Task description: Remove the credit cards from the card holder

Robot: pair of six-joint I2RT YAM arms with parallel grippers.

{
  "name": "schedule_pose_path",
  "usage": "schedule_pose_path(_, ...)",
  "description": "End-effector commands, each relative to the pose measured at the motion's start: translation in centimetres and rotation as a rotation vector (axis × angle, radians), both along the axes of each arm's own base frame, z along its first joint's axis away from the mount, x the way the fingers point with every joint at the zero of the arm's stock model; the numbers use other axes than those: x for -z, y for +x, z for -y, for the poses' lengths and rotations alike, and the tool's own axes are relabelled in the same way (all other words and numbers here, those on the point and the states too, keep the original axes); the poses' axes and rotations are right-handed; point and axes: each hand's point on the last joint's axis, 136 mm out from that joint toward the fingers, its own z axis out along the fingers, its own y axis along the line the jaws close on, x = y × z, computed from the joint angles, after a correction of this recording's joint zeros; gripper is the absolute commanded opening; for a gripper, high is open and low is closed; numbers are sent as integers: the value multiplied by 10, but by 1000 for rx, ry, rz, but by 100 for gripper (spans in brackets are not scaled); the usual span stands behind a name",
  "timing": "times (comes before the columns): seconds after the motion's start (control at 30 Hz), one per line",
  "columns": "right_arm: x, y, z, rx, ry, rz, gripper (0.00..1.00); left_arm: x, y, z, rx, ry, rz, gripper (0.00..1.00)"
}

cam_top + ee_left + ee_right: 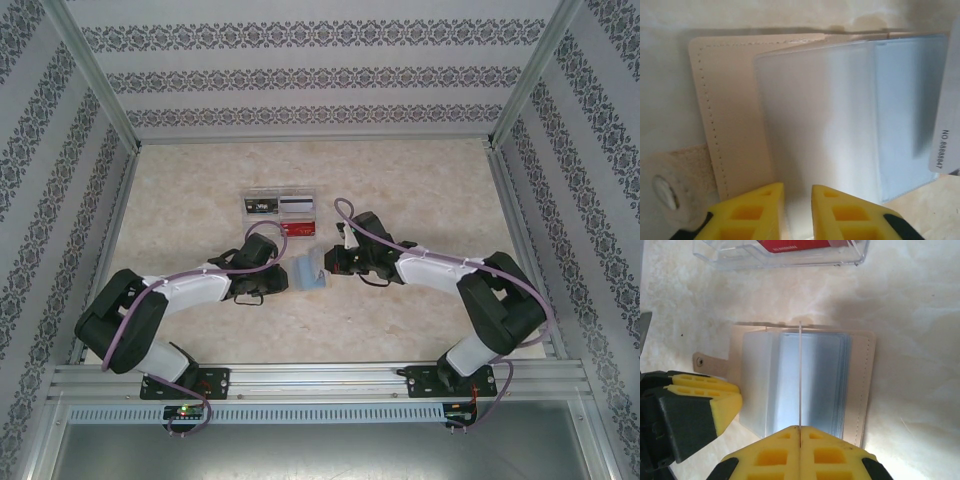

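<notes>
Tan card holder (860, 385) lies open flat, pale grey-blue credit cards (821, 380) fanned inside.

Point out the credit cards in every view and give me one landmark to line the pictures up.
Top external: the credit cards lie mid-table, a pale blue patch near the clear tray.
Left wrist: middle and right, fanned over the tan card holder.
Right wrist: centre, on the holder; one stands edge-on in the right gripper, jaws shut.
Shared landmark: the holder's snap strap, left in both wrist views.
</notes>
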Motion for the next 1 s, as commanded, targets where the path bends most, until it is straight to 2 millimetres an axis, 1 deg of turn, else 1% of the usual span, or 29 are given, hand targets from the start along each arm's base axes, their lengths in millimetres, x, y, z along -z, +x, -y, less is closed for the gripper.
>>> schedule_pose_path(0.0, -20, 2, 6, -25, -38, 87, 1, -31, 5, 5, 27, -12, 61, 27)
schedule_pose_path(0.07, -32, 3, 6, -46, -55, 136, 1, -45, 7, 4, 24, -25, 98, 32)
schedule_pose_path(0.1, -39, 3, 5, -63, -71, 171, 1, -52, 7, 2, 14, -29, 117, 39)
schedule_pose_path(0.13, -45, 3, 5, -79, -95, 207, 1, -59, 6, 0, 6, -33, 135, 49)
schedule_pose_path(0.2, -59, 5, 6, -108, -156, 288, 1, -70, 4, -5, -10, -41, 170, 63)
schedule_pose_path(0.33, -89, 11, 4, -195, -308, 487, 0, -88, -4, -20, -47, -54, 240, 81)
schedule_pose_path(0.43, -112, 21, -2, -263, -386, 644, 0, -101, -11, -33, -88, -65, 297, 99)
schedule_pose_path(0.53, -124, 31, -12, -321, -421, 734, 0, -110, -18, -48, -129, -63, 346, 100)
schedule_pose_path(0.6, -128, 37, -20, -383, -475, 788, 0, -114, -24, -58, -151, -55, 371, 100)
schedule_pose_path(0.73, -127, 51, -33, -520, -615, 884, 0, -122, -38, -79, -193, -43, 420, 100)
schedule_pose_path(0.83, -129, 63, -37, -610, -744, 994, 1, -125, -48, -91, -217, -47, 454, 100)
schedule_pose_path(0.97, -119, 78, -38, -720, -897, 1053, 0, -125, -57, -100, -242, -67, 483, 100)
